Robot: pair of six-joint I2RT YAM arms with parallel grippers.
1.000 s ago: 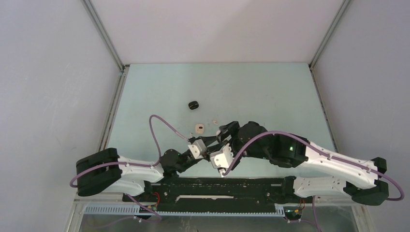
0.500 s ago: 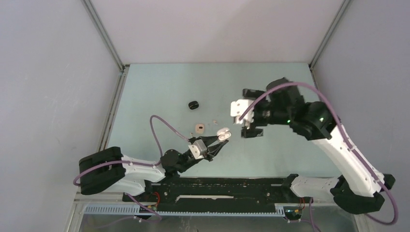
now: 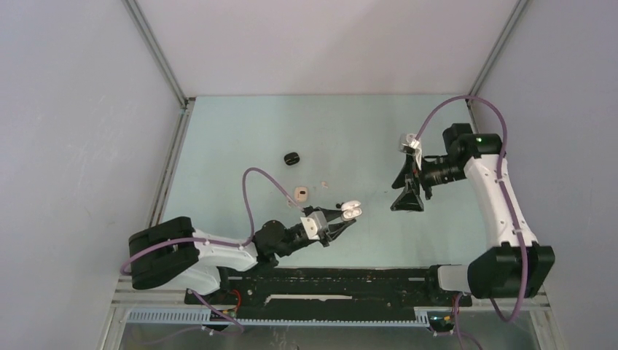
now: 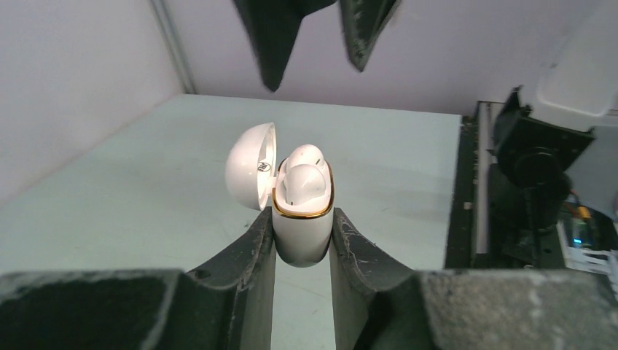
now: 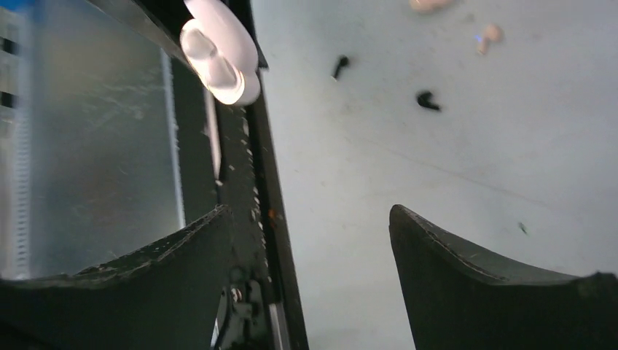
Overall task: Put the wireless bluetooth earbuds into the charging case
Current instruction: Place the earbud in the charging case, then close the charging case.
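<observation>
My left gripper [image 3: 344, 216] is shut on an open white charging case [image 3: 351, 209] and holds it above the table. In the left wrist view the case [image 4: 302, 237] stands upright between my fingers [image 4: 256, 240], lid [image 4: 250, 175] swung left, with two white earbuds [image 4: 302, 179] seated inside the gold rim. My right gripper [image 3: 407, 201] is open and empty, to the right of the case and apart from it. In the right wrist view its jaws [image 5: 310, 215] stand wide, the case [image 5: 218, 51] shows at upper left, and two black earbuds [image 5: 427, 100] [image 5: 339, 66] lie on the table.
A black case [image 3: 292, 158] lies left of centre. A pale case [image 3: 299, 193] and a tiny pale earbud [image 3: 323, 184] lie near it; the bud also shows in the right wrist view [image 5: 490, 34]. The black rail [image 3: 328, 281] runs along the near edge.
My right arm has swung away from the white case to the right side of the table, its gripper open. My left gripper has shifted slightly right, still holding the open case.
</observation>
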